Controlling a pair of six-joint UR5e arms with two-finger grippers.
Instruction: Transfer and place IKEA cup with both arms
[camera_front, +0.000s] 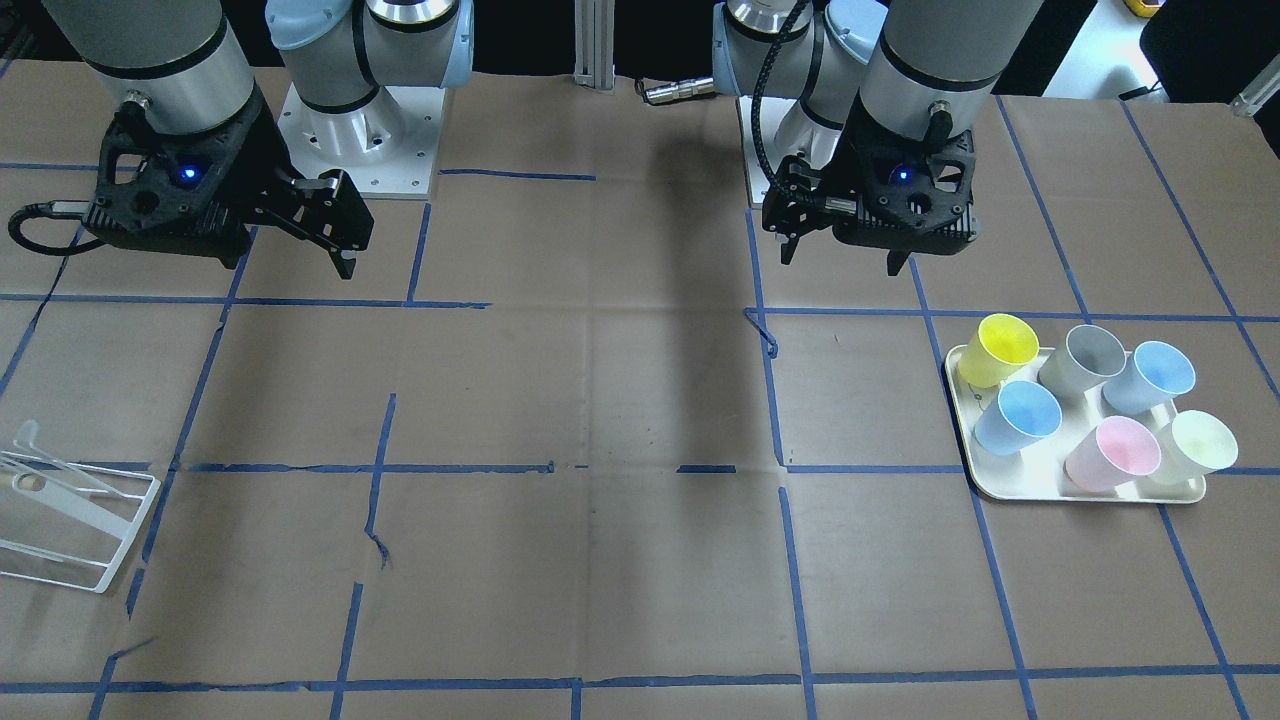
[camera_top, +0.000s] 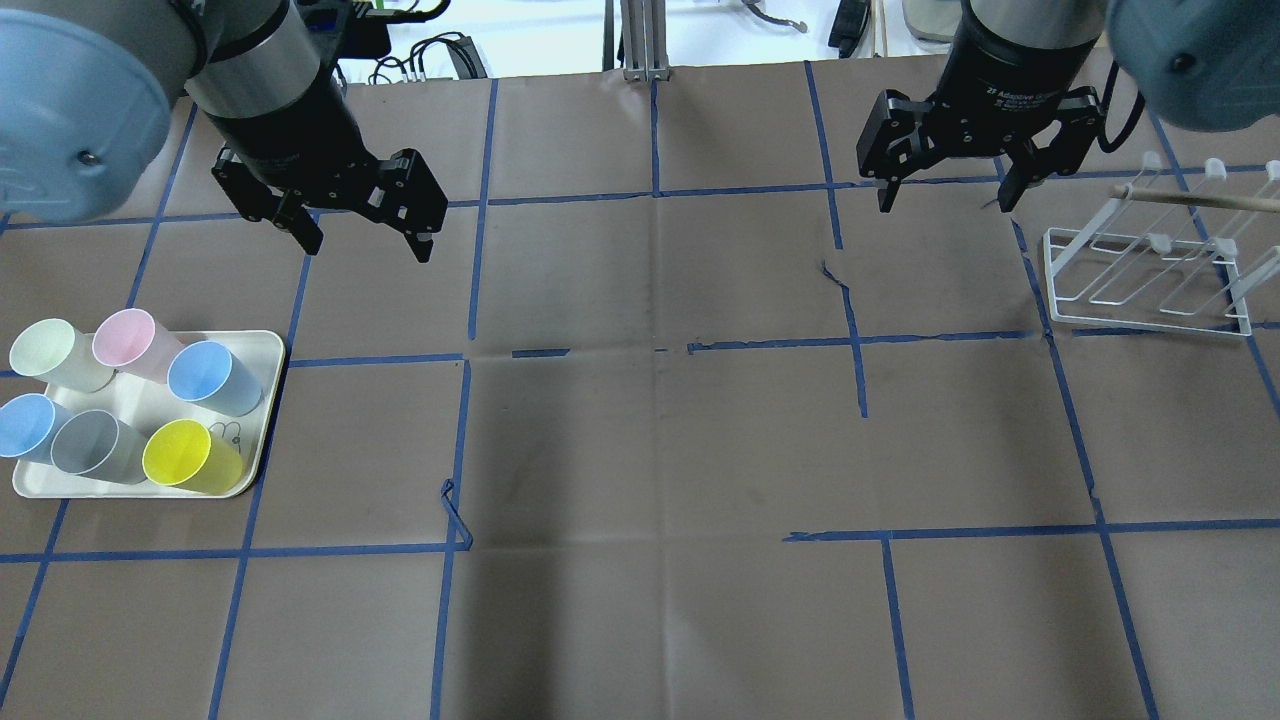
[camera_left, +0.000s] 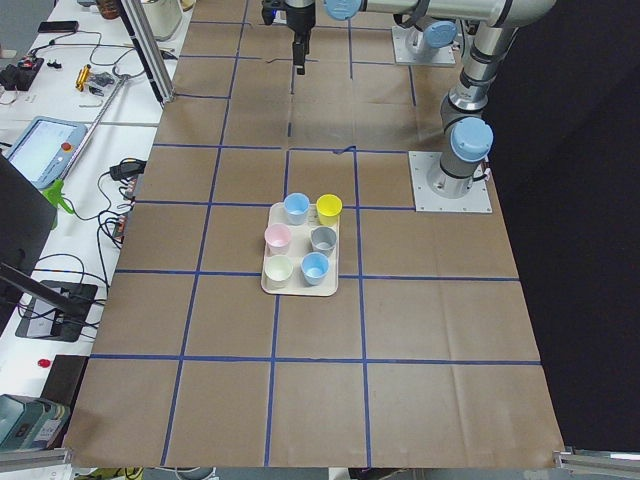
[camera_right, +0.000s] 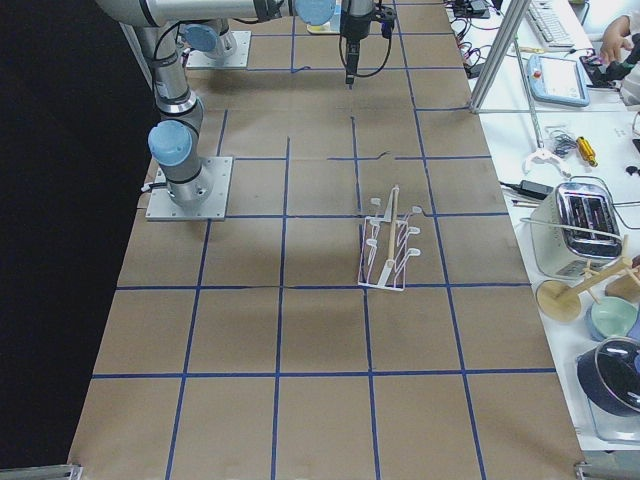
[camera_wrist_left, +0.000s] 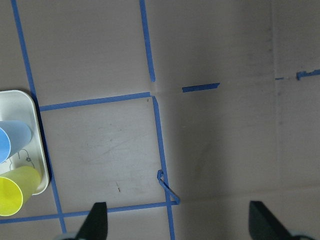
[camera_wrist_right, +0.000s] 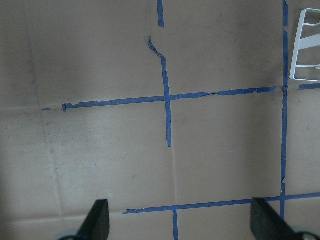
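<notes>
Seen from overhead, the black two-finger left gripper (camera_top: 368, 245) hangs with its jaws spread wide and empty above the matte brown paper-covered table (camera_top: 650, 450), which is gridded with blue tape; the black right gripper (camera_top: 945, 200) is equally wide and holds nothing. A pale-blue tapered plastic tumbler (camera_top: 213, 377) stands upright at the inner far corner of a cream rounded-rectangle tray (camera_top: 268, 347). On the tray too are a near-identical second pale-blue tumbler (camera_top: 25, 425), a grey cup (camera_top: 95, 445), a yellow cup (camera_top: 190, 457), a pink cup (camera_top: 133, 342) and a pale-green cup (camera_top: 47, 353); which blue one is the task's cannot be told. A white wire rack (camera_top: 1140, 300) lies near the right gripper. The front-facing view shows smooth brighter-blue cup interiors. The left wrist view catches the tray's rim left of the splayed fingertips; the right wrist view catches a rack corner.
</notes>
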